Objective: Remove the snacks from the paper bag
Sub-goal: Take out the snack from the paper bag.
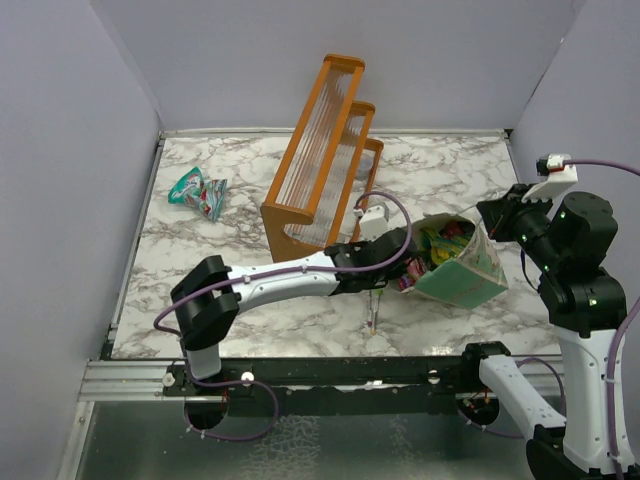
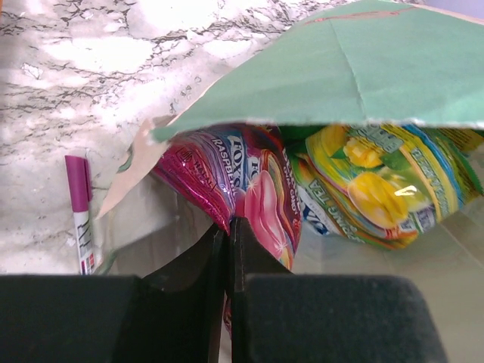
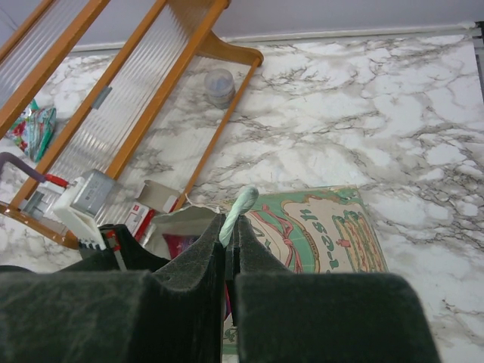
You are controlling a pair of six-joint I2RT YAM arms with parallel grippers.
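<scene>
The mint-green paper bag (image 1: 462,270) lies on its side with its mouth facing left and its printed face up (image 3: 321,227). My left gripper (image 2: 228,221) reaches into the mouth (image 1: 404,272) and is shut on the corner of a magenta snack packet (image 2: 253,185). A yellow-green packet (image 2: 378,185) lies beside it under the bag's green wall (image 2: 363,68). My right gripper (image 3: 231,221) is shut on the bag's pale green twisted handle (image 3: 242,208) at the bag's far side (image 1: 488,216). A teal and red packet (image 1: 198,192) lies on the table at far left.
An orange slatted rack (image 1: 325,150) stands just behind my left arm. A purple marker pen (image 2: 82,223) lies by the bag's mouth, near the front (image 1: 373,312). The marble table (image 1: 250,320) ends at a metal rail in front.
</scene>
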